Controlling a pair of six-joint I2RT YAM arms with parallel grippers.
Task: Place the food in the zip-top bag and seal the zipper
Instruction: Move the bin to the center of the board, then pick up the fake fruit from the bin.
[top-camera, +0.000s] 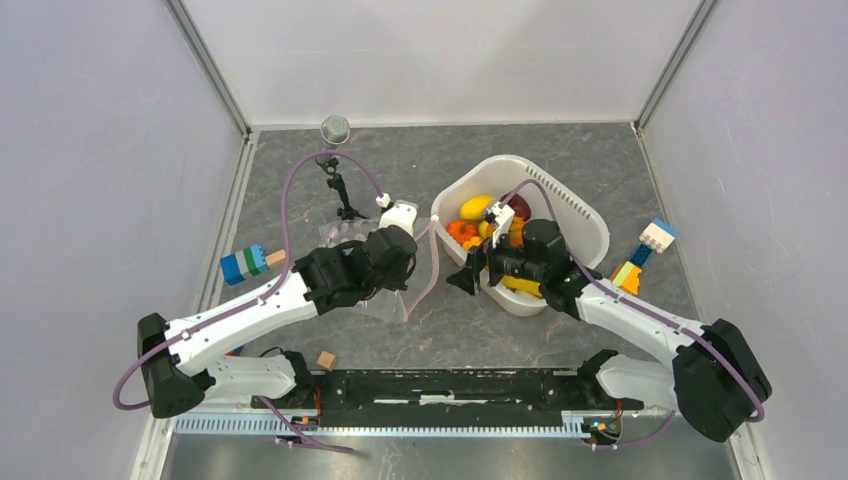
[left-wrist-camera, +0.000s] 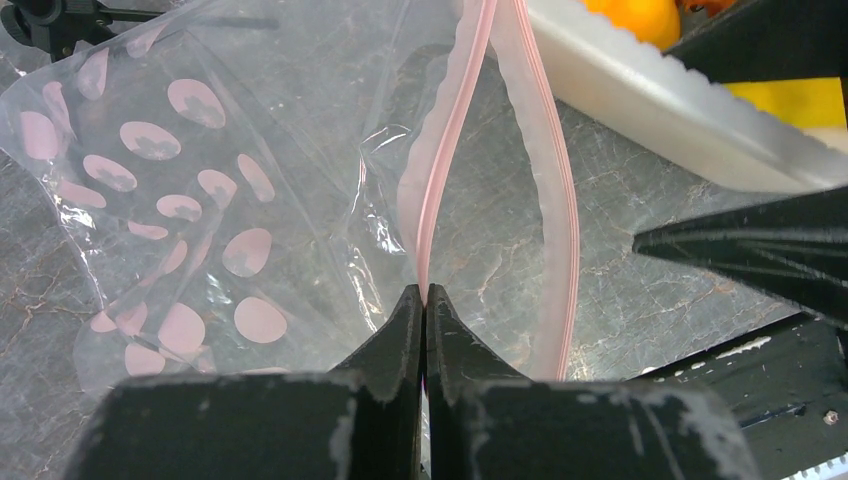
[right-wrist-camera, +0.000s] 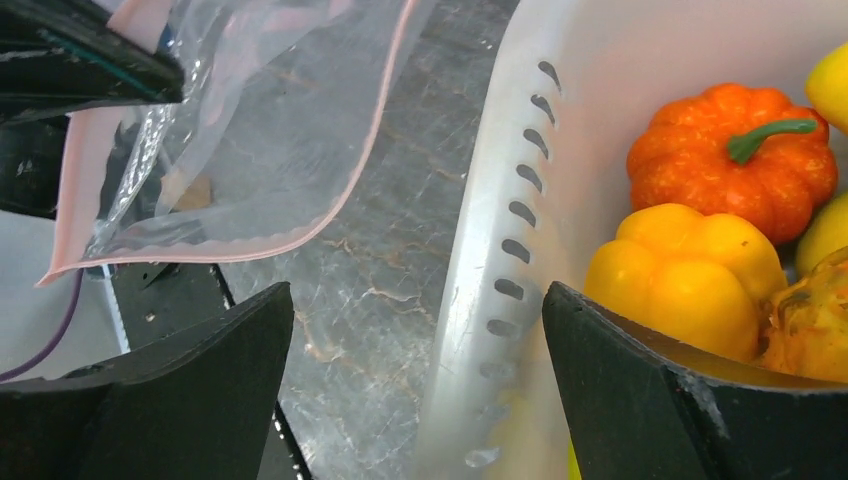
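The zip-top bag (top-camera: 385, 290), clear with pink dots (left-wrist-camera: 180, 210), lies left of the white tub with its mouth held open. My left gripper (top-camera: 405, 275) (left-wrist-camera: 425, 292) is shut on one lip of the pink zipper (left-wrist-camera: 450, 130); the other lip (left-wrist-camera: 555, 200) bows away to the right. The food sits in the tub: an orange pumpkin (right-wrist-camera: 730, 150), a yellow pepper (right-wrist-camera: 690, 270), and a lemon (top-camera: 476, 207). My right gripper (top-camera: 482, 280) (right-wrist-camera: 420, 330) is open and empty, straddling the tub's near-left rim (right-wrist-camera: 500, 260), one finger inside and one outside.
The white tub (top-camera: 580, 215) stands at centre right. Block stacks lie at the left (top-camera: 245, 262) and right (top-camera: 640, 255). A small wooden cube (top-camera: 325, 358) is near the base rail. A black stand (top-camera: 340, 190) is behind the bag. Walls enclose three sides.
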